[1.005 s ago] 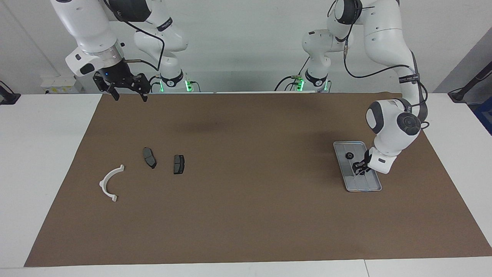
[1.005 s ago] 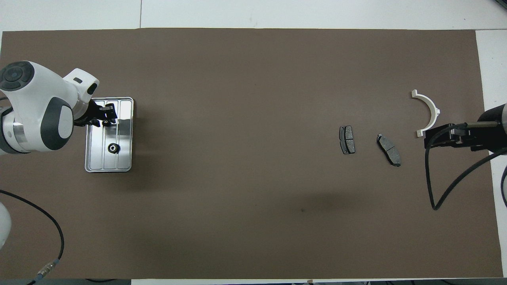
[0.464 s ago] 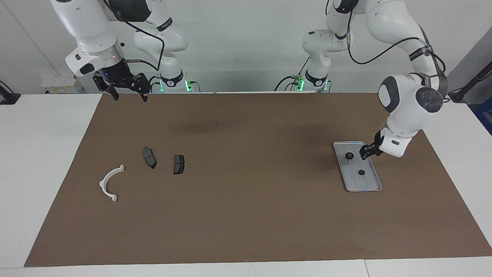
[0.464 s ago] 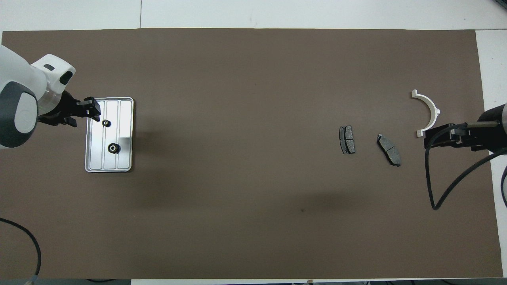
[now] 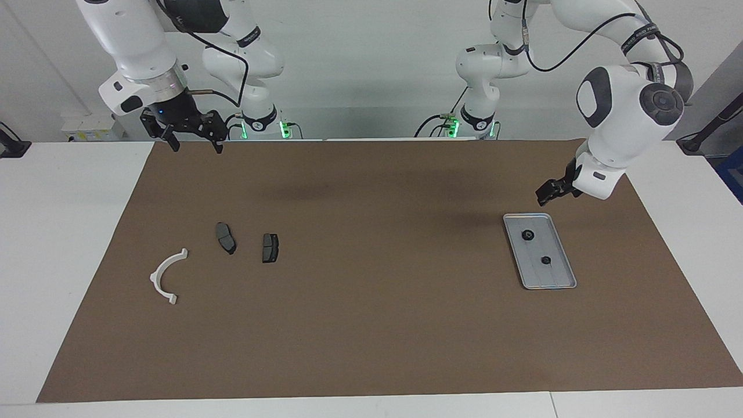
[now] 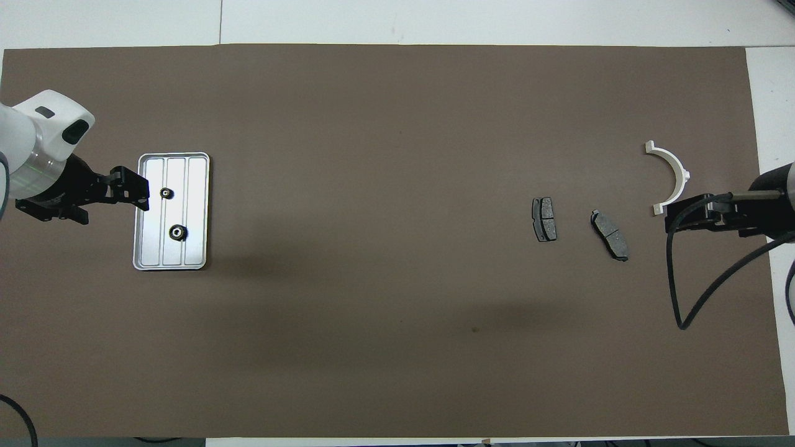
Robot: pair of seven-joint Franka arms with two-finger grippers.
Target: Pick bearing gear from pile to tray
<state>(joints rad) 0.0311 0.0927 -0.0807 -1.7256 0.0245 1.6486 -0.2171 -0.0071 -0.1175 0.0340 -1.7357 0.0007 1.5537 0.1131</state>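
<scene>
While the facing view cuts off both arms at its top edge, it counts out the parts plainly: two small black gears lie in the tray point(image 5: 566, 284), the larger gear point(image 5: 527, 235) nearer the robots and the smaller gear point(image 5: 545, 260) farther from them, apart from each other. The tray sits on the brown mat point(image 5: 377, 325) toward the left arm's end of the bench point(image 5: 58, 244), its long axis running away from the robots. Toward the right arm's end lie two dark brake pads point(image 5: 226, 237) and one white arc point(image 5: 166, 275). The left gripper point(image 5: 548, 194) hangs in the air over the mat by the tray's outer long side, holding nothing; how far its fingers stand apart I cannot tell. The right gripper point(image 5: 194, 139) waits raised over the mat's edge at the right arm's end, fingers spread wide and empty.

From overhead, the tray point(image 6: 141, 261) shows three ribbed lanes along its length, with both gears in the middle lane, which the facing view does not make clear. The left gripper point(image 6: 131, 191) appears at the tray's outer rim. Only the right gripper's point(image 6: 686, 214) dark body shows, beside the arc point(image 6: 676, 176).
</scene>
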